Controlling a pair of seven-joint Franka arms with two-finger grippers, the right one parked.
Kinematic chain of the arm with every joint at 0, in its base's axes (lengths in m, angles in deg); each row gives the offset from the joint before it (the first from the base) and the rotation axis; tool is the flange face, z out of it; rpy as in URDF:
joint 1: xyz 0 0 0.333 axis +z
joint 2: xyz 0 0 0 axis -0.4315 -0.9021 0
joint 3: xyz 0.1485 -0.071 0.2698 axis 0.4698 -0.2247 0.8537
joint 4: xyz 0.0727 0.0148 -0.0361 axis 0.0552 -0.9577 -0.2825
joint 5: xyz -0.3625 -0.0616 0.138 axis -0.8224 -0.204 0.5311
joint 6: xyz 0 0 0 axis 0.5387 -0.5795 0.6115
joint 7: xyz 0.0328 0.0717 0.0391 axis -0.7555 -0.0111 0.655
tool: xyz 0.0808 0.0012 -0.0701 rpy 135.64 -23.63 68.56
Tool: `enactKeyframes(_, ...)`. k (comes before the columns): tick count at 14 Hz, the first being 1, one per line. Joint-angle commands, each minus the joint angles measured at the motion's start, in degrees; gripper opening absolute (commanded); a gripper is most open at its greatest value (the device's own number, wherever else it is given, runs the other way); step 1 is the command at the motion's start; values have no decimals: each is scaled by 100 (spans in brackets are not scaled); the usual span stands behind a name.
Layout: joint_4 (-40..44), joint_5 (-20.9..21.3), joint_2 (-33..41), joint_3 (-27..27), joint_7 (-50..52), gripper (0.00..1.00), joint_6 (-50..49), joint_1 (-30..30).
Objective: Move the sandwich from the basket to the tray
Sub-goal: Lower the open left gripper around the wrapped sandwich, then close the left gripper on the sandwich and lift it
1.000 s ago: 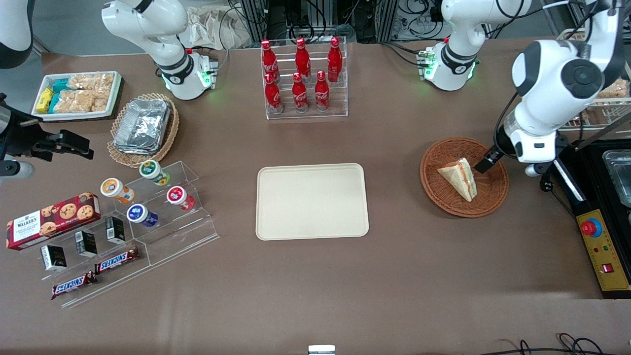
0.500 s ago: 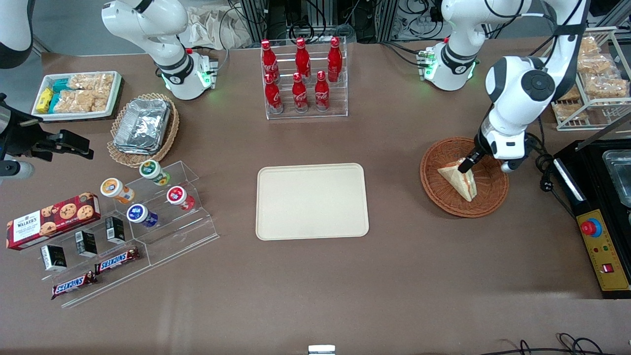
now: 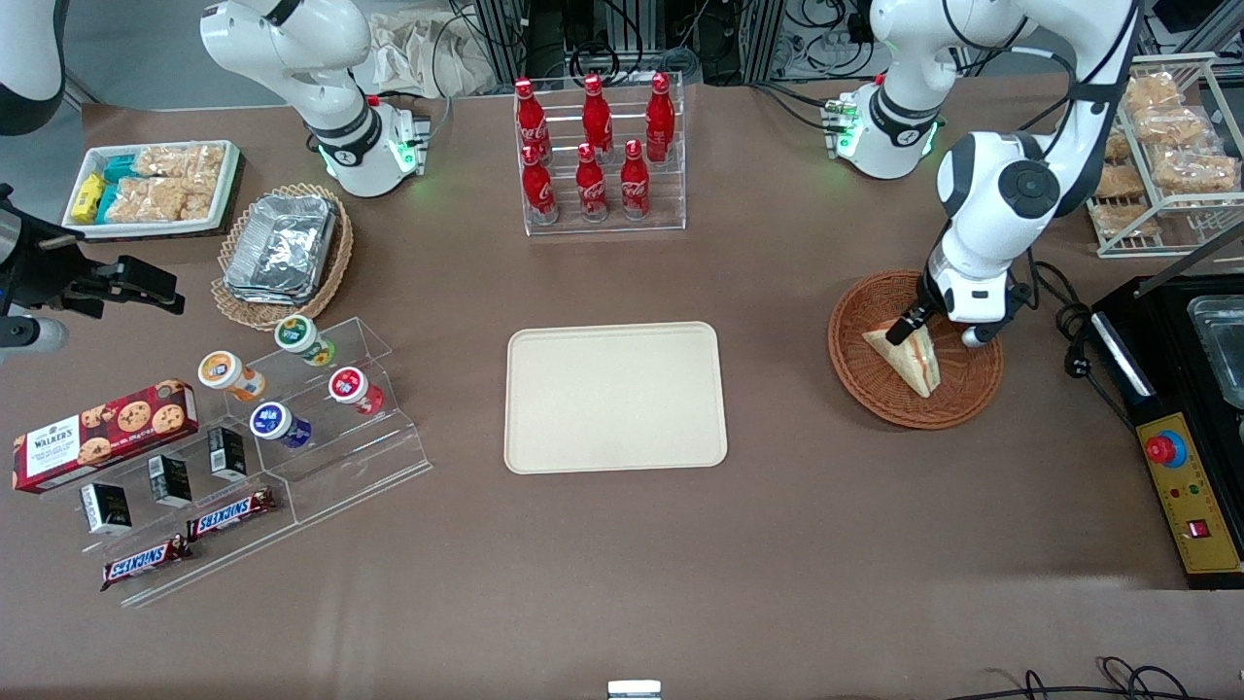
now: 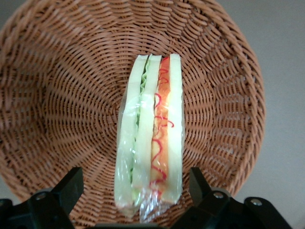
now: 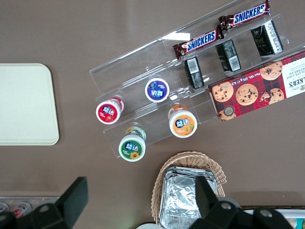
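The sandwich [image 3: 906, 355], a plastic-wrapped wedge of white bread with red and green filling, lies in the reddish-brown wicker basket [image 3: 880, 396] toward the working arm's end of the table. It also shows in the left wrist view [image 4: 150, 133], standing on edge in the basket [image 4: 62, 95]. My left gripper [image 3: 909, 328] is open, just above the sandwich's upper end, with one black finger [image 4: 70, 183] on each side of it and not touching. The cream tray [image 3: 615, 397] lies empty at the table's middle.
A rack of red cola bottles [image 3: 595, 156] stands farther from the camera than the tray. A wire rack of snack bags [image 3: 1157, 156] and a black machine with a red button [image 3: 1181, 457] stand beside the basket. Acrylic steps with cups and snacks [image 3: 282, 418] lie toward the parked arm's end.
My left gripper has swung from the basket's edge to over the sandwich and come down, so its open fingers now straddle it. The sandwich has not moved.
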Motion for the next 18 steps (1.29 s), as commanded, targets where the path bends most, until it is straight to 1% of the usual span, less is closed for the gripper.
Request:
enactKeyframes(1,-164,30,-246,16,250,74,767,-64)
enactKeyframes(2,-164,30,-238,16,250,16,768,-64)
enactKeyframes(3,-156,30,-238,16,241,0,759,-64)
enactKeyframes(6,-77,30,-159,7,214,0,698,-64)
enactKeyframes(8,-7,48,130,-72,197,0,418,-64)
enactKeyframes(11,458,144,648,-160,14,0,-836,-64)
enactKeyframes(13,888,144,904,-326,-163,0,-1672,-64)
enactKeyframes(15,1694,153,923,-546,-329,0,-2611,-64)
enactKeyframes(16,2273,144,835,-651,-539,0,-3304,-55)
enactKeyframes(18,3661,144,336,-853,-795,0,-4797,-55)
